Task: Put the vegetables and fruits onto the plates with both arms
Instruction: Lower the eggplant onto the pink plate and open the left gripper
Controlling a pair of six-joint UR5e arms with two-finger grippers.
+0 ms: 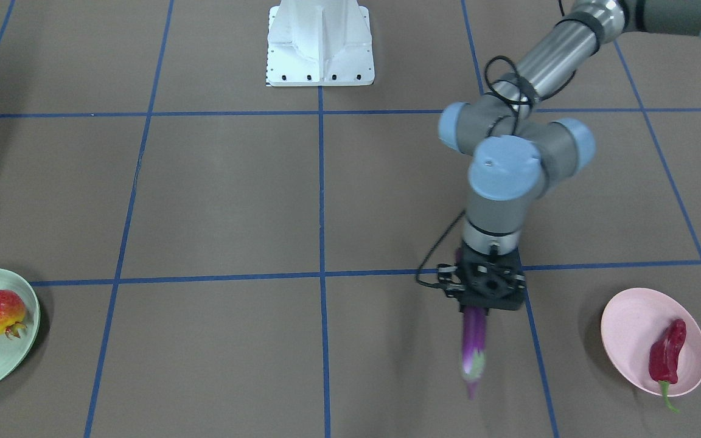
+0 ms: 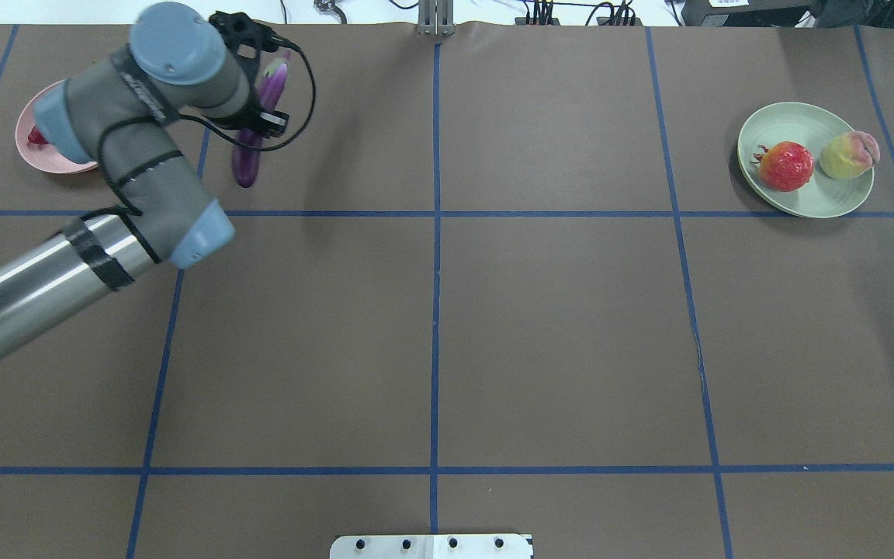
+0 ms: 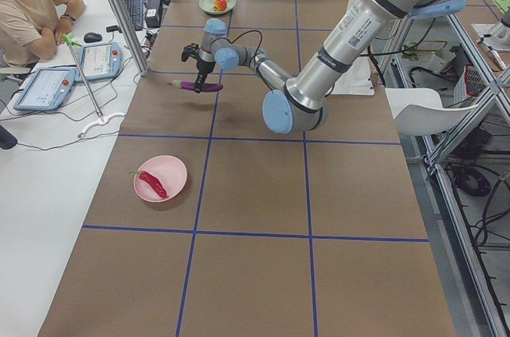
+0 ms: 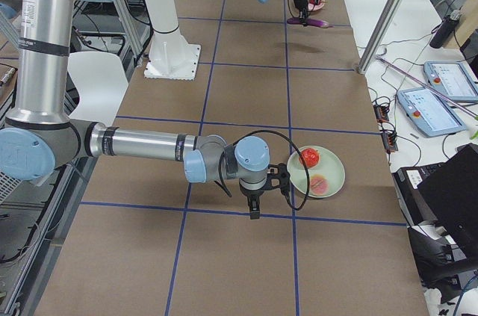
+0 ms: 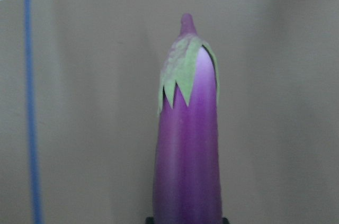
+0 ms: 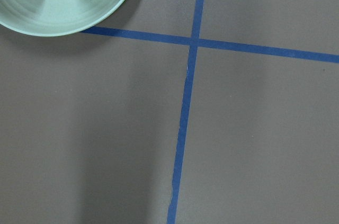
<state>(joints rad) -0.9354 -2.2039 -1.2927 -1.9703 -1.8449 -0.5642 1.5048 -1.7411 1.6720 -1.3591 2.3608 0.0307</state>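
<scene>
My left gripper is shut on the long purple eggplant, which hangs level above the table with its pale calyx pointing away from the robot. The overhead view shows the eggplant just right of the pink plate. The red chili lies on that pink plate. The green plate carries the red-and-yellow pomegranate and the peach. My right gripper hovers low beside the green plate; I cannot tell whether it is open or shut.
The white pedestal base stands at the robot's edge of the table. Blue tape lines grid the brown tabletop. A person sits at a side desk with tablets, behind a metal post.
</scene>
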